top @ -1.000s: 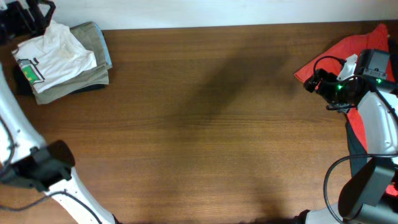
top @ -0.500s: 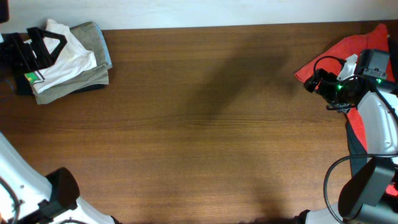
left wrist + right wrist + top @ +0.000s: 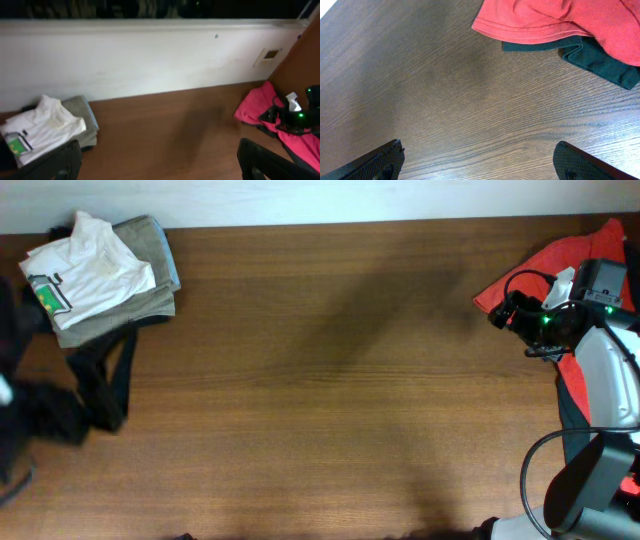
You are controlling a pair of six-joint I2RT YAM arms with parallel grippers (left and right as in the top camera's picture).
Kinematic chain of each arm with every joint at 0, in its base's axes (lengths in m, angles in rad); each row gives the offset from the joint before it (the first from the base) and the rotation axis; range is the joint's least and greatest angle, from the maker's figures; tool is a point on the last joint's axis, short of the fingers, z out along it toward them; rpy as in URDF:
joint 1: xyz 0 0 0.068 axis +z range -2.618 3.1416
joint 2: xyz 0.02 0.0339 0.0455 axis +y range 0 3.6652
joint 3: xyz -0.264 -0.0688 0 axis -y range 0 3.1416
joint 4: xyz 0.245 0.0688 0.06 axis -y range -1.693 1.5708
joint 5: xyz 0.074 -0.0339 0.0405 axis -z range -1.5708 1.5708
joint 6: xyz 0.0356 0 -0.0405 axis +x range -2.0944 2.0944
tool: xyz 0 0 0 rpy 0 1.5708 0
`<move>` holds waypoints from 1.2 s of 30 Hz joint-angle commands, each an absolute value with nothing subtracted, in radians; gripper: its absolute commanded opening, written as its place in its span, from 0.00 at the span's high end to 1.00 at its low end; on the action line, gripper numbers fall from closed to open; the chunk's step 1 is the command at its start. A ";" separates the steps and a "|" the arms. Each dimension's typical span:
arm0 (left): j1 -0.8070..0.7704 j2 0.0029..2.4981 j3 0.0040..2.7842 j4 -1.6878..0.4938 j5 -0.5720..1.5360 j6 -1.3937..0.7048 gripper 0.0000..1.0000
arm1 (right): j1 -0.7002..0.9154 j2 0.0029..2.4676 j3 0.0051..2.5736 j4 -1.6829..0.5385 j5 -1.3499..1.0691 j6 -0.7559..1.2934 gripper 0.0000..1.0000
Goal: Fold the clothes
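Observation:
A folded white shirt with a green patch lies on a folded khaki garment at the far left corner; the left wrist view shows the white shirt and khaki garment too. My left gripper, blurred, hangs open and empty in front of that stack; its fingers frame bare table. A crumpled red garment lies over a dark one at the right edge. My right gripper stands open and empty beside the red garment and dark garment.
The brown wooden table spreads between the two piles. A white wall runs along its far edge. The right arm's body covers part of the right-hand pile.
My left gripper has drawn away from the folded stack toward the near left, leaving the white shirt uncovered. The right arm has not moved.

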State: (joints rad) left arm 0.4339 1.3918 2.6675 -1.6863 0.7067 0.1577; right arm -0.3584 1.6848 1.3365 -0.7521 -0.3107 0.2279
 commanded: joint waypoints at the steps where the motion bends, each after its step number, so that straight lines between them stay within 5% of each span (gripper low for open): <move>1: 0.432 1.322 2.658 -1.687 0.709 0.170 0.01 | -0.358 1.673 1.354 -0.751 -0.305 0.226 0.01; 11: 0.351 1.099 2.216 -1.648 0.604 0.175 0.01 | -0.358 1.673 1.354 -0.751 -0.305 0.226 0.01; 18: 0.225 0.711 1.401 -1.090 0.560 0.174 0.01 | -0.358 1.673 1.354 -0.751 -0.305 0.226 0.01; 27: 0.149 0.378 0.812 -0.768 0.426 0.175 0.01 | -0.358 1.673 1.354 -0.751 -0.305 0.226 0.01; 36: 0.048 0.112 0.265 -0.143 0.340 0.173 0.01 | -0.358 1.673 1.354 -0.751 -0.305 0.226 0.01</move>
State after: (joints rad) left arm 0.0692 0.1787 0.4152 -0.2882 0.3820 0.1658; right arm -0.3584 1.6848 1.3388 -0.7532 -0.3103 0.2279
